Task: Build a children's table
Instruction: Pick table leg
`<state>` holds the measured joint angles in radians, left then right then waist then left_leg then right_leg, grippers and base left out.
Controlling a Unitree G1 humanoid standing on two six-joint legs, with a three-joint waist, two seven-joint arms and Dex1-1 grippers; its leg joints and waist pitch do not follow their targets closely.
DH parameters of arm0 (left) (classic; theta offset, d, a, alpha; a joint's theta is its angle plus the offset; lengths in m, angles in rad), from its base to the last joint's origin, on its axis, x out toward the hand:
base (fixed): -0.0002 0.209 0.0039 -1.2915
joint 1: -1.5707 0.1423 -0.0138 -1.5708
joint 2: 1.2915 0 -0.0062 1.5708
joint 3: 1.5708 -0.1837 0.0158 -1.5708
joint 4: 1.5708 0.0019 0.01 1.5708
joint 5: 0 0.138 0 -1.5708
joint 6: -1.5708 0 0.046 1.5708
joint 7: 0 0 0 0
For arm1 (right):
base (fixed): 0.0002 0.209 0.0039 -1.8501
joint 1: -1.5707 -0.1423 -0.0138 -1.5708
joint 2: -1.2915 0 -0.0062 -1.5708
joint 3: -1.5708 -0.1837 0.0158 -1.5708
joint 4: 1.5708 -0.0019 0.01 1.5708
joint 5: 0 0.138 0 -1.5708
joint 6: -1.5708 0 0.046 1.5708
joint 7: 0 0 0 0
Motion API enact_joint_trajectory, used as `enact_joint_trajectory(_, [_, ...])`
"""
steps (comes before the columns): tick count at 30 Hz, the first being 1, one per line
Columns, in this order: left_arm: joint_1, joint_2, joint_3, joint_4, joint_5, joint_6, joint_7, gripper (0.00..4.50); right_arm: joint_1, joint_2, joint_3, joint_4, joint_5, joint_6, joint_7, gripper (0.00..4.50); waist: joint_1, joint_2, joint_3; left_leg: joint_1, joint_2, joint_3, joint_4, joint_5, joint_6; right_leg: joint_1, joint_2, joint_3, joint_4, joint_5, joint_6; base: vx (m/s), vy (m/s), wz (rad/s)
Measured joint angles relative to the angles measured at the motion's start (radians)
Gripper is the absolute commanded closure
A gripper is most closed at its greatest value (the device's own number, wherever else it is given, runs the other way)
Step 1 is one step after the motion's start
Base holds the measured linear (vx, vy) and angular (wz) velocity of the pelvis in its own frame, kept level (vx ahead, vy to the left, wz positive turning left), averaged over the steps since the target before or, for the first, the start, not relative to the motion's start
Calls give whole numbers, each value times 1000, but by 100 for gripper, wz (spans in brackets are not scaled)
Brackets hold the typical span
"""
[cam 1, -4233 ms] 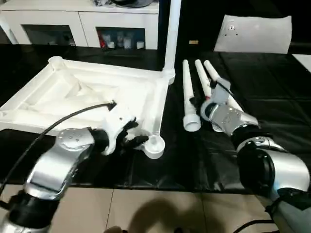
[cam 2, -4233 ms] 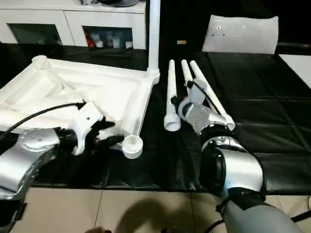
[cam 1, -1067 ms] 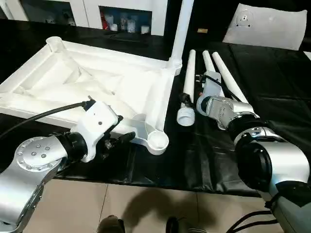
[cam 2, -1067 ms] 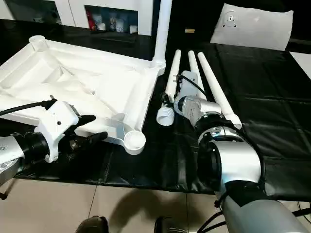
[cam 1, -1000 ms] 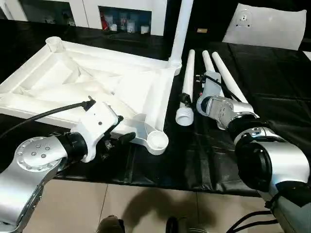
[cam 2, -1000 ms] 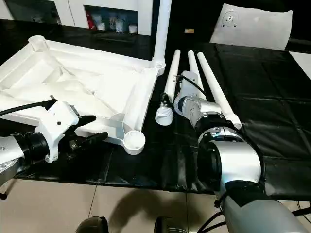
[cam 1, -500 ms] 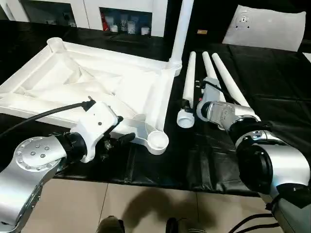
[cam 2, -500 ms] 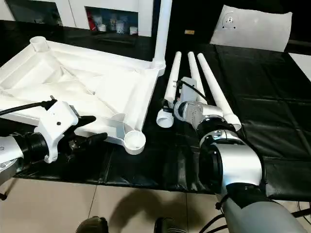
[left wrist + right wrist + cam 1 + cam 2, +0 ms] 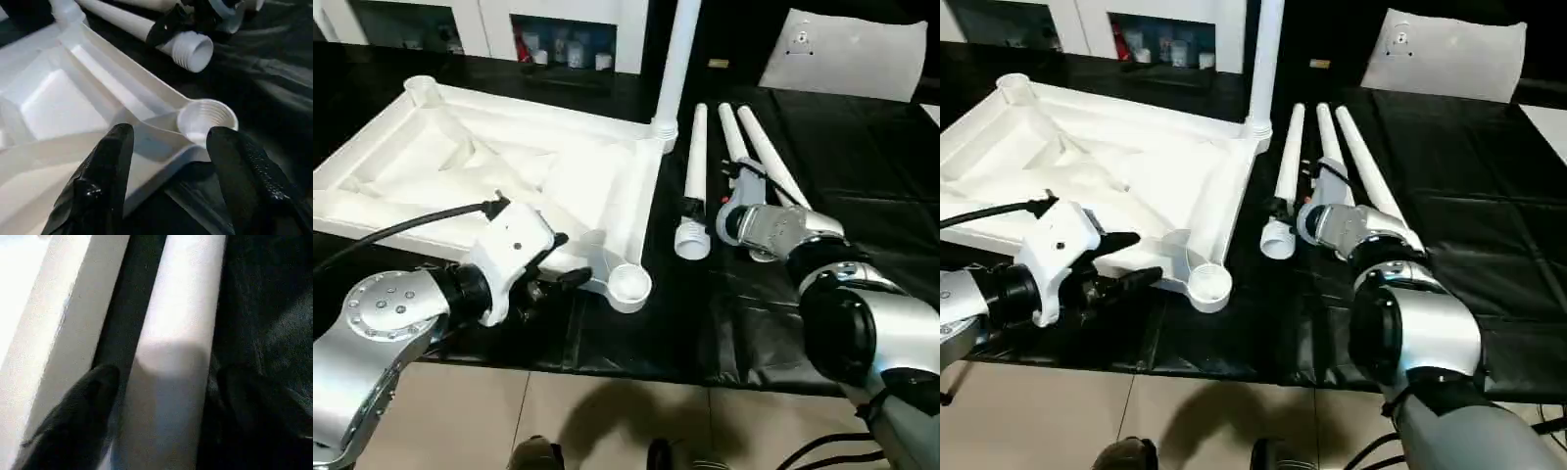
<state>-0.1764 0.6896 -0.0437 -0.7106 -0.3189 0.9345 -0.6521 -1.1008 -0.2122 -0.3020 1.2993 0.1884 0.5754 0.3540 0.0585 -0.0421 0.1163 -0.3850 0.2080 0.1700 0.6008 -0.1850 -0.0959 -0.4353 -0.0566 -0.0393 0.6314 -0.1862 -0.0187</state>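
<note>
Black sheeting [image 9: 862, 176] covers the work surface, with white cabinets [image 9: 489, 24] behind it. On the sheeting lies the table top [image 9: 509, 176], ribbed underside up. One leg already stands upright in its far corner socket [image 9: 663, 129], and the near corner socket [image 9: 628, 282] is empty, its threaded mouth facing up. Just beside the top's right edge three loose legs lie side by side. The nearest leg [image 9: 694, 176] has its threaded end [image 9: 193, 50] pointing toward the robot.

The right gripper [image 9: 161, 396] is down over that nearest leg. Its two black fingers [image 9: 78, 416] stand apart on either side of the tube and have not closed on it. The left gripper [image 9: 168, 161] hovers in front of the empty near socket, jaws wide apart and holding nothing.

The step in hand looks like picking up the nearest leg for the near socket. The tube is smooth, round and tapered, so a grip that closes off-centre could squeeze it out sideways and send it rolling into the neighbouring legs or against the top's edge. Taken near one end, the long leg may droop or swing and miss the socket. If the left gripper does not steady the light plastic top, it may slide on the sheeting.

A flat white panel [image 9: 852, 54] lies at the far right.
</note>
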Motion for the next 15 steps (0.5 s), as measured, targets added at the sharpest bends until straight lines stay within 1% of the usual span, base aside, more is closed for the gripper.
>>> enact_joint_trajectory(2, [14,7,-1,-10,-11,7,-2,177,0,-18,78,-9,-60,6,72,126,0,0,0,0,0,0,0,0,0,0,0,0,0,0,0,0,0,0])
enact_joint_trajectory(5, [14,9,-1,-12,-14,9,-1,177,1,-36,132,-21,-113,13,124,130,5,0,0,0,1,0,1,1,1,1,-1,0,0,0,-1,0,0,0])
enact_joint_trajectory(10, [8,9,-2,-12,-20,11,-2,177,7,-55,194,-39,-157,10,166,130,6,-1,0,1,0,0,1,2,2,2,-1,0,0,2,-3,0,0,0])
enact_joint_trajectory(15, [7,10,-4,-11,-27,10,-1,177,9,-75,216,-42,-166,16,187,130,3,0,-1,1,0,0,2,3,2,2,-1,0,1,2,-3,0,0,0])
